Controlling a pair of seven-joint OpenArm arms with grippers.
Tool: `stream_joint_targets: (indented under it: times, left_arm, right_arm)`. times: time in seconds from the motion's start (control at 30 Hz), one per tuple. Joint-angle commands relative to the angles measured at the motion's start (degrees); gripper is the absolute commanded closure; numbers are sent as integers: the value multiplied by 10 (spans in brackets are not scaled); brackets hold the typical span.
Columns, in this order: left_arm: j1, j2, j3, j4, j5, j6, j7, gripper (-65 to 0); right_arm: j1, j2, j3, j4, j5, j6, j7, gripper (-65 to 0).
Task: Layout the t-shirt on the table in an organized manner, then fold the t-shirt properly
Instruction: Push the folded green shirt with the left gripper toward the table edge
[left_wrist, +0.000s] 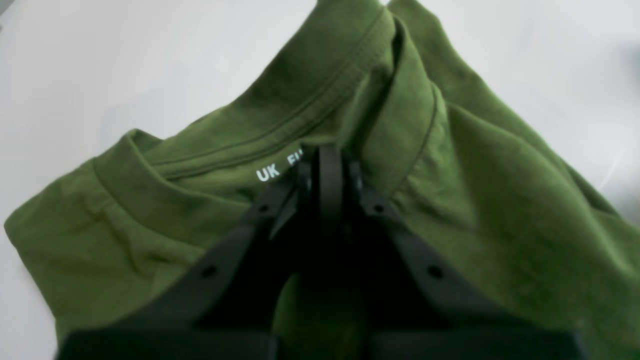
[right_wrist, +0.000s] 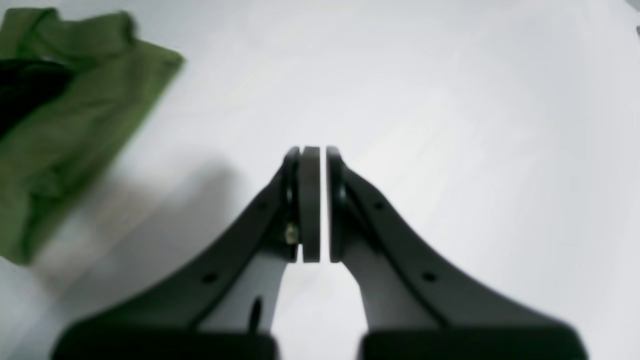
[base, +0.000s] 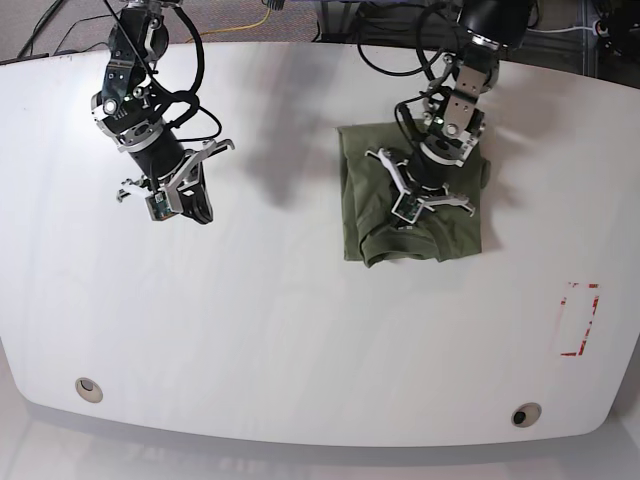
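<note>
The soft, wrinkly olive-green cotton t-shirt (base: 410, 195) lies in a compact folded bundle on the glossy white table (base: 300, 330), on the left arm's side, ribbed collar and printed neck label showing. The left pincer (left_wrist: 327, 160) looks clamped on cloth just below the collar, though its tips are partly buried; a shallow pinch could slip, or drag several limp layers and undo the fold. The right pincer (right_wrist: 315, 200) hangs over bare table well apart, pads nearly together and gripping nothing.

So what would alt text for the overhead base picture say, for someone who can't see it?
A folded olive-green t-shirt lies on a white table, with the left gripper down on it near the collar. The right gripper is well apart from it, over bare tabletop.
</note>
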Motion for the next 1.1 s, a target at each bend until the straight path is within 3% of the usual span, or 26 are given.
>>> stream_joint_targets:
  times: [0.0, 0.37, 0.63, 0.87, 1.07]
  left_arm:
    - [10, -15, -30, 12, 6, -6, 24, 0]
    - [16, -15, -114, 90, 6, -59, 26, 0]
    - [31, 50, -107, 148, 10, -62, 26, 0]
    - [49, 100, -86, 149, 11, -52, 26, 0]
    - [62, 121, -67, 131, 11, 0, 26, 0]
  right_arm:
    - [1, 2, 1, 20, 11, 2, 17, -14]
    - [0, 2, 1, 21, 11, 2, 16, -14]
    - [0, 2, 0, 21, 11, 2, 15, -14]
    - [1, 2, 0, 21, 11, 2, 15, -14]
    - [1, 2, 0, 21, 11, 2, 15, -14]
